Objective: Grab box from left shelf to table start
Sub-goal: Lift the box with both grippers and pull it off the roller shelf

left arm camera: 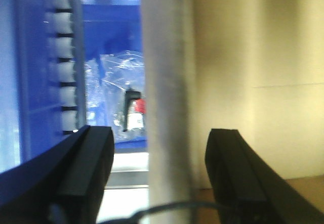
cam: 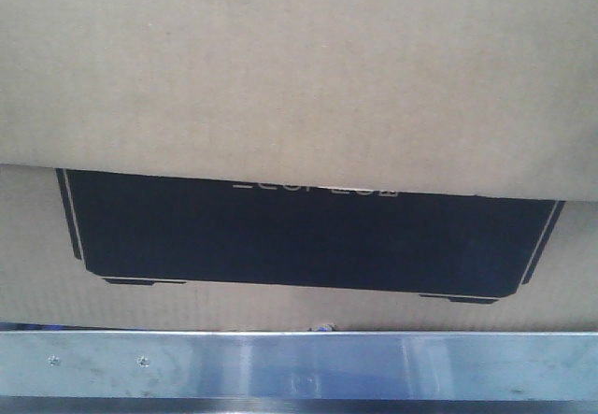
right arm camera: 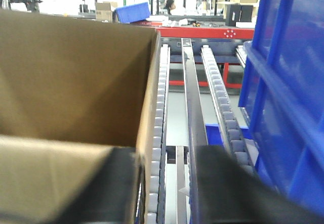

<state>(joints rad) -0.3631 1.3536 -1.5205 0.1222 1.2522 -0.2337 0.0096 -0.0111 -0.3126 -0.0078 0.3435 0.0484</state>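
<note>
The tan cardboard box (cam: 299, 78) fills the front view, with its dark navy-black panel (cam: 299, 236) and pale lettering facing me. It stands behind the left shelf's silvery metal rail (cam: 299, 365), which carries two small screws. My left gripper (left arm camera: 159, 133) is open, with a pale upright edge of the box (left arm camera: 167, 82) between its black fingers (left arm camera: 86, 173). My right gripper (right arm camera: 164, 153) is open astride the box's right wall (right arm camera: 147, 123). One finger (right arm camera: 111, 188) is inside the open box (right arm camera: 76, 82) and the other finger is outside over the rollers.
Roller tracks (right arm camera: 217, 92) run alongside the box. A blue bin (right arm camera: 288, 107) stands close on the right. In the left wrist view, a blue bin wall (left arm camera: 30, 82), white rollers (left arm camera: 63, 57) and a clear plastic bag (left arm camera: 116, 87) lie to the left of the box.
</note>
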